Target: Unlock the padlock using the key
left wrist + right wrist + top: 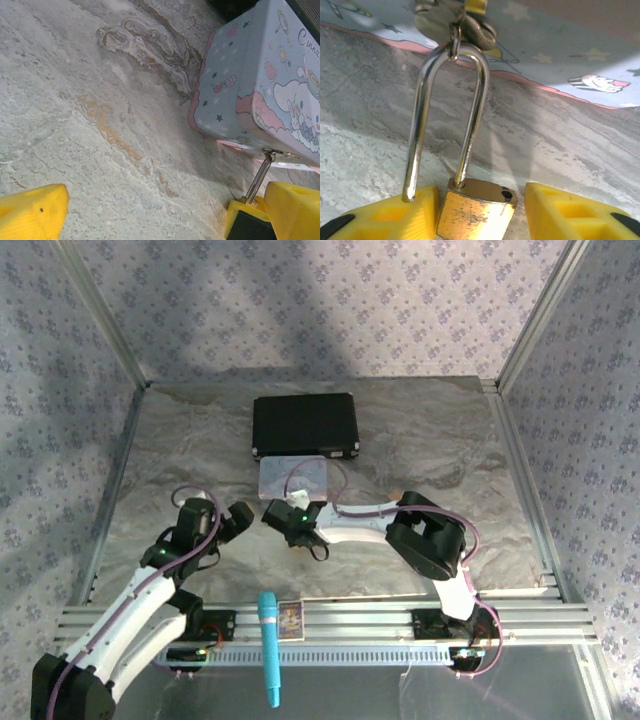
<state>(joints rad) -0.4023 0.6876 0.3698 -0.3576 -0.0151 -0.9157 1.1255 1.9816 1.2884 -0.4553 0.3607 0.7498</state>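
Your right fingers (560, 210) straddle the padlock (475, 212), not clamped yet, left fingers (35, 210) wide open; close off-centre and you'll pinch the shackle (420, 125), twisting the hasp (470, 25) on the tin (545, 45).

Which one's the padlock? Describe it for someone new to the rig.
Find the pale blue cartoon tin in front of the black case. Hooked through the clasp on its near edge is the padlock: scuffed brass body, long silver shackle, far smaller than the tin.
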